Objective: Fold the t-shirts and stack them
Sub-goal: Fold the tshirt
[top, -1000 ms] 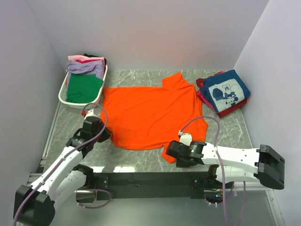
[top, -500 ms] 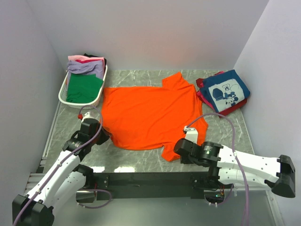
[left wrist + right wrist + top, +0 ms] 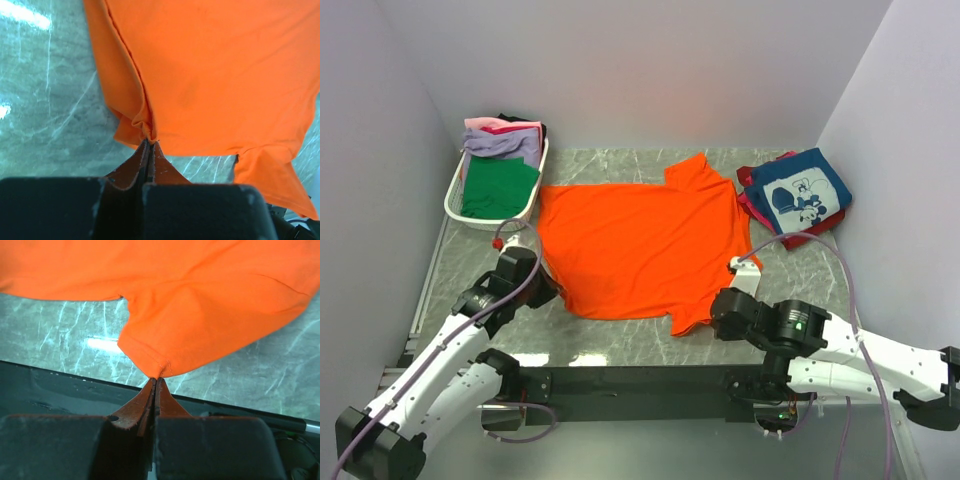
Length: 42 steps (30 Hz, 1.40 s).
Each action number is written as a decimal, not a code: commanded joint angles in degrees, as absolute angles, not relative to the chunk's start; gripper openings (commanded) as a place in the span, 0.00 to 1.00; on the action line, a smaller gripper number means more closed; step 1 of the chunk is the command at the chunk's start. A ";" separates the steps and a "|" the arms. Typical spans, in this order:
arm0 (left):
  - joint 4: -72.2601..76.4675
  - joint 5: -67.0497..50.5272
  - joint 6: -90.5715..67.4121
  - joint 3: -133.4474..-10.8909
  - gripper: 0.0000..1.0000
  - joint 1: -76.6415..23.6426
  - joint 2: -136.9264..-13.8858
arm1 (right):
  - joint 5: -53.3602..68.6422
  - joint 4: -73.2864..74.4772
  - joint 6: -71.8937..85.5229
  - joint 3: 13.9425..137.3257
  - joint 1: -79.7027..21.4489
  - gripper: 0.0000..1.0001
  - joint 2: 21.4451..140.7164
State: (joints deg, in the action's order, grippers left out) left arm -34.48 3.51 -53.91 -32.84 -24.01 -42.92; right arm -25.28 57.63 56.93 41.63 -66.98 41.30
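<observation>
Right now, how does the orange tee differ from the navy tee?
The orange tee is plain and spread open mid-table; the navy tee is folded, with a white cartoon print. The orange tee is pinched by the left gripper and the right gripper; the navy tee is untouched. Both are tees on the table.

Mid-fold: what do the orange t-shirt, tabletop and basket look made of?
Orange t-shirt: soft matte knit cloth; it drapes, puckers and shows a stitched hem. Tabletop: glossy grey-green marble look, white veins and glare; stone or laminate, unclear. Basket: white, rigid-looking rim, probably moulded plastic.
</observation>
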 commanded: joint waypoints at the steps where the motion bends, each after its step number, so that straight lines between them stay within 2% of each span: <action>1: -37.52 4.83 -55.02 -36.03 0.01 -25.57 -43.15 | -27.77 61.61 56.78 45.61 -67.24 0.00 40.17; 11: -43.24 8.78 -59.06 -37.44 0.01 -27.77 -40.52 | -32.17 65.65 57.74 48.86 -67.24 0.00 37.26; 21: -45.36 13.44 -65.39 -35.43 0.01 -27.77 -32.88 | -35.33 68.12 59.15 49.92 -67.32 0.00 35.68; 27: -36.66 12.13 -66.18 -30.24 0.01 -27.77 -36.03 | -39.37 63.82 58.89 49.40 -67.24 0.00 38.40; 32: -35.68 16.60 -63.73 -31.81 0.01 -27.69 -38.93 | -42.27 59.87 59.15 48.51 -66.36 0.00 41.83; 37: -32.97 18.81 -59.69 -32.96 0.01 -26.46 -41.39 | -42.28 54.94 56.78 48.52 -61.62 0.00 44.91; 42: -27.17 13.29 -55.29 -31.21 0.00 -21.11 -45.70 | -39.21 47.12 51.51 45.97 -54.06 0.00 45.09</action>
